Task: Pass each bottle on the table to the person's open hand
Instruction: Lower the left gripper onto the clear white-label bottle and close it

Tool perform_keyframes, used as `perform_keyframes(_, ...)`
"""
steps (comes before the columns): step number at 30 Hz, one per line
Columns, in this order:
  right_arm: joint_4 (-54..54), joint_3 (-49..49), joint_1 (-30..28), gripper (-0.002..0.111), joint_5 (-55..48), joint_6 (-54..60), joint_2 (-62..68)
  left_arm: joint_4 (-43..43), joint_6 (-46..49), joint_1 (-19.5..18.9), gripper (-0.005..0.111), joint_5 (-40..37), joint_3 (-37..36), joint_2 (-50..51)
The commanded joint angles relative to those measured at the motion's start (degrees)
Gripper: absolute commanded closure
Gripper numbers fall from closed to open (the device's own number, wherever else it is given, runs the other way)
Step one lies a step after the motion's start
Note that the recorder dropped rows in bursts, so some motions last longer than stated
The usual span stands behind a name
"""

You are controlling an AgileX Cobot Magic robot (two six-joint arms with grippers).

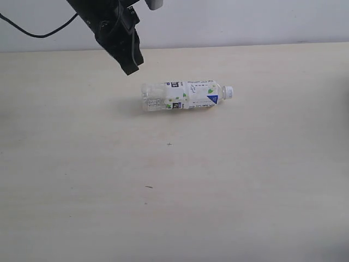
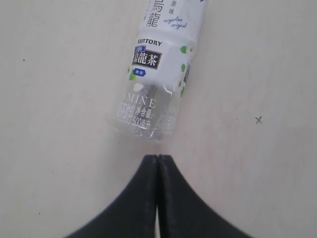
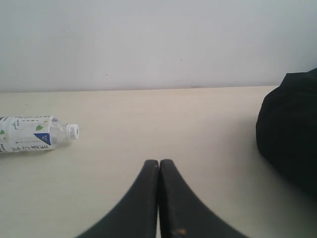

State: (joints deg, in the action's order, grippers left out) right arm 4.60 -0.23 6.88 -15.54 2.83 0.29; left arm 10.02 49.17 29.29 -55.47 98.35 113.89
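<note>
Clear plastic bottle [image 1: 182, 96], 1, white-green label, white cap, lying on its side, upper centre of the beige table [image 1: 218, 191]. Left gripper [image 2: 158, 157], right gripper [image 3: 159, 162]: fingers pressed together.

Left arm [image 1: 112, 30] in shot: matte black, chunky, angular housing. A thin black cable [image 1: 32, 34] loops away from the arm's side, and a small pale grey piece [image 1: 155, 4] sits just beside its upper end. Left fingers [image 2: 141, 198] are smooth black, tapering to blunt tips. Right fingers [image 3: 181, 203] match them, with one tiny tan speck [image 3: 181, 231] near the base.
</note>
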Motion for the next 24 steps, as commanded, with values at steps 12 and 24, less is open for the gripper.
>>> perform_keyframes(12,-0.2,0.2,-0.3,0.108,0.3,0.1,-0.3,-7.5,4.8,-0.7,0.107,-3.8,6.1,3.0)
perform_keyframes(24,-0.2,0.2,-0.3,0.108,0.3,0.1,-0.3,-7.1,12.9,-0.9,0.107,-12.2,15.8,9.0)
